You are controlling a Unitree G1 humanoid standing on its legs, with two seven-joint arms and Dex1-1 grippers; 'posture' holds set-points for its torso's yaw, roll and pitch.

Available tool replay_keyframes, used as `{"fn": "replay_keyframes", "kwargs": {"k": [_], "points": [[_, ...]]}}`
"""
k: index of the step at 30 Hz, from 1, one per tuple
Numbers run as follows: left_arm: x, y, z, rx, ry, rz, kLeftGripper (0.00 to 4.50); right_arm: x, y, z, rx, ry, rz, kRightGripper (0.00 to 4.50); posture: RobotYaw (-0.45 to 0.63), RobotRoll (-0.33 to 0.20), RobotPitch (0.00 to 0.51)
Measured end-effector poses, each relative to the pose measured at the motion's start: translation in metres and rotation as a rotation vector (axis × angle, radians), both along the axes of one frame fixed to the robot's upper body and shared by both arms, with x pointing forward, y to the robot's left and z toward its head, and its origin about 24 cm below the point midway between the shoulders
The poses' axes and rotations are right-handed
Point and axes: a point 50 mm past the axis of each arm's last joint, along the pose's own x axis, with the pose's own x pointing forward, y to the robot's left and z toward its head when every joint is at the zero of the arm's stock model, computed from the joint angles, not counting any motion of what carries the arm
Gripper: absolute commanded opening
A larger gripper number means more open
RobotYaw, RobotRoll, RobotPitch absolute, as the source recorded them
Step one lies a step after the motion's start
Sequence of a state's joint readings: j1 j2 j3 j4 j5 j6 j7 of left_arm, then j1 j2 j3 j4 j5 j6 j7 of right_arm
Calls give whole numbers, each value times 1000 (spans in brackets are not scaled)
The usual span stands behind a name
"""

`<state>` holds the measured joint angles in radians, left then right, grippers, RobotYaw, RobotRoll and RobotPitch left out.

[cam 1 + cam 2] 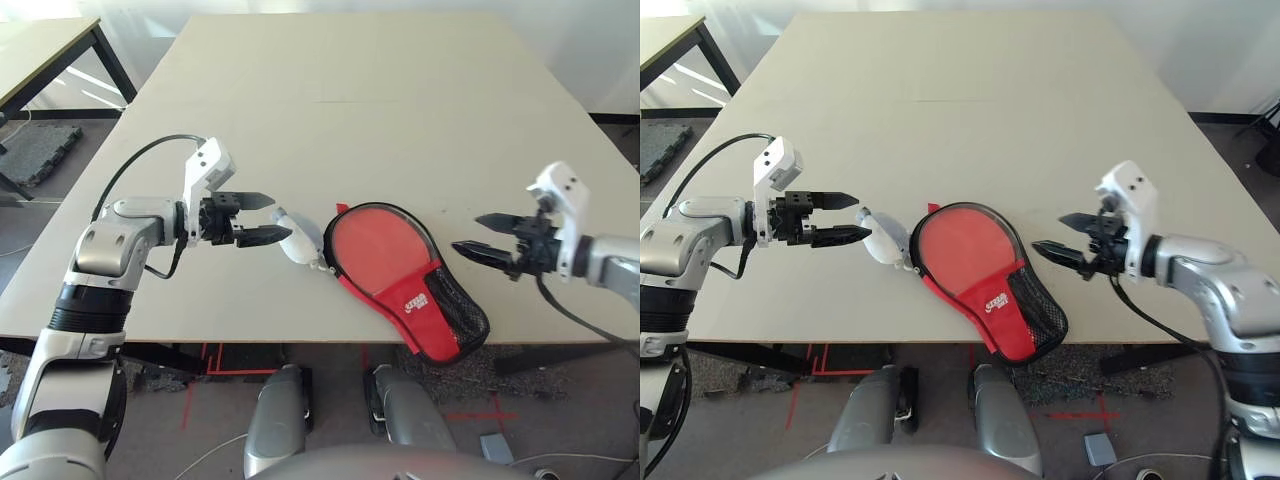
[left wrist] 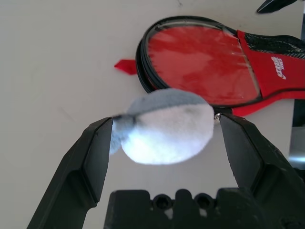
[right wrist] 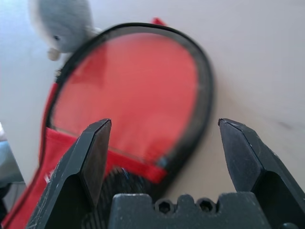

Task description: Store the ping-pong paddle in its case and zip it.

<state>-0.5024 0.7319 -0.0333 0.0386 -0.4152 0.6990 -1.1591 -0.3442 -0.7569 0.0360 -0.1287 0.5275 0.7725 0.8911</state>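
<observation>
Case (image 1: 433, 318) lies on near part of counter (image 1: 330, 110), red side up, pocket end slightly over the near edge, round end pointing away and to the left. Red round paddle face (image 1: 380, 245) shows through the clear window. White-blue plush animal toy sits beside the case's rounded end, on its left. Left gripper (image 1: 262, 218) hangs near the toy, fingers apart, nothing between them. Right gripper (image 1: 468, 238) is right of the case, fingers apart, also holding nothing.
</observation>
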Motion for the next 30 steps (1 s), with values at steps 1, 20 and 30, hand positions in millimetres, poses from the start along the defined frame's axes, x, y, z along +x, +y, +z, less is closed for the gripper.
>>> {"fn": "replay_keyframes", "kwargs": {"k": [1,20,30], "points": [[-1,0,-1,-1,5,3,4500,3,4,-2,8,11,13,4460,89,0,107],[-5,-8,-7,-17,-16,41,4500,16,22,-28,-117,41,123,4460,112,0,109],[2,-18,-20,17,-28,46,4500,14,22,-32,-123,35,120,4460,94,0,118]]}}
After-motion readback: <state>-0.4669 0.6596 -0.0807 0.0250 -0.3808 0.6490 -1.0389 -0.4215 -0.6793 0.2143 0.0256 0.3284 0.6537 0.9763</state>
